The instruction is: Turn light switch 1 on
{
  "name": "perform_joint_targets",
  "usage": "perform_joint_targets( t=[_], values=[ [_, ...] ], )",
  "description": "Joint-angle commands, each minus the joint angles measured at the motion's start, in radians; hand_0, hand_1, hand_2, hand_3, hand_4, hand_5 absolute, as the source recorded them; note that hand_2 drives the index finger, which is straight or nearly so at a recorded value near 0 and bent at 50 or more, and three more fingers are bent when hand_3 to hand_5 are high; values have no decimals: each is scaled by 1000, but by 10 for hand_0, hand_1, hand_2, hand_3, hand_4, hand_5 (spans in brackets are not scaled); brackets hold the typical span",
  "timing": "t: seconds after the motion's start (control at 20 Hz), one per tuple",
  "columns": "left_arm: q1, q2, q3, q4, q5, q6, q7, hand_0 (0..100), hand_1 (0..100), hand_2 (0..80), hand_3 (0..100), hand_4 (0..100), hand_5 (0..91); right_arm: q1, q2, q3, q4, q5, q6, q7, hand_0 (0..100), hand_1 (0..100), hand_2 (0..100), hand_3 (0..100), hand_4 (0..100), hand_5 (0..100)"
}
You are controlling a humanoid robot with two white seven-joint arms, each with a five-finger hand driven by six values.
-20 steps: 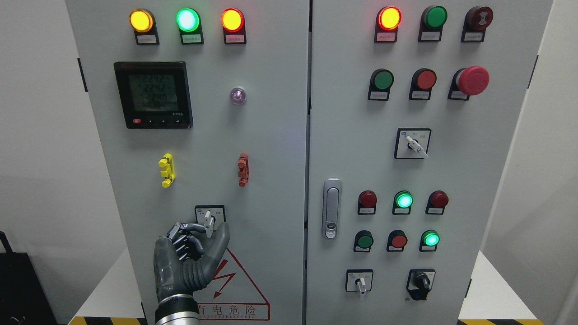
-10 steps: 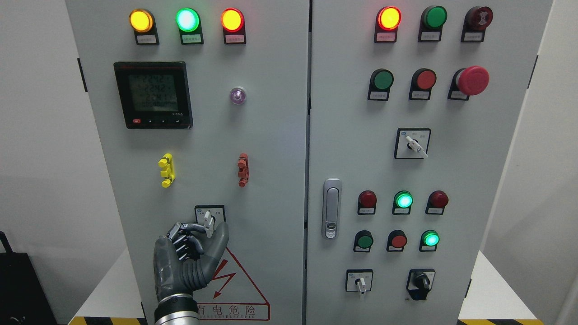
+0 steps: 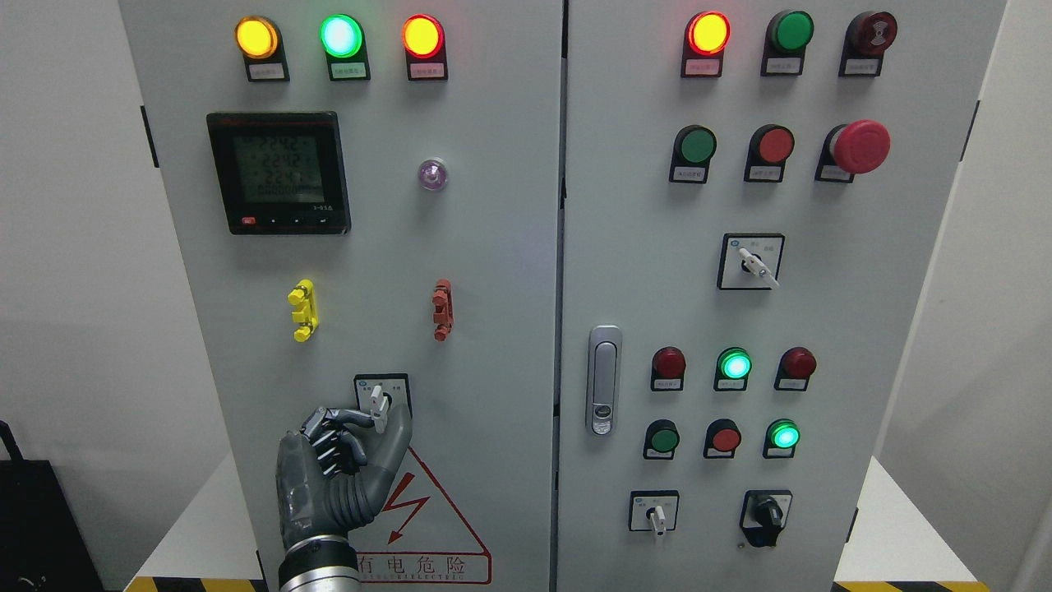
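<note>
Switch: the white-levered rotary switch [image 3: 379, 403] sits low on the left cabinet door [image 3: 493, 271], below and to the right of the meter [image 3: 279, 173]; its lever stands close to upright, tilted slightly left.
Left hand: the left hand [image 3: 341, 473] rises from the bottom edge, below the switch, thumb to the right of the lever and curled fingers [image 3: 333, 427] to its left, pinched on the lever's lower end.
Hidden: the hand covers the lower part of the switch plate and the upper left of the red warning triangle [image 3: 427, 514] under the switch.
Cut off: the forearm leaves the picture at the wrist; the right arm does not show.
Hard to read: the switch plate's small labels and the meter's digits are too blurred to make out.
Lamps: above the meter, the yellow, green and red lamps [image 3: 341, 36] glow.
</note>
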Motion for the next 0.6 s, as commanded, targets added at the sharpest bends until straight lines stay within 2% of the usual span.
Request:
perform_joint_targets(
  t=[0.0,0.55],
  values=[
    [0,0,2,-2,1,0,2,79,655,565,993,962,875,0,0,0,0,0,-1,1,54,0,0,0,0,0],
    [-11,-1,-1,0,2,2,1,117,635,574,997,963,875,0,0,0,0,0,-1,-1,54,0,0,0,0,0]
  ],
)
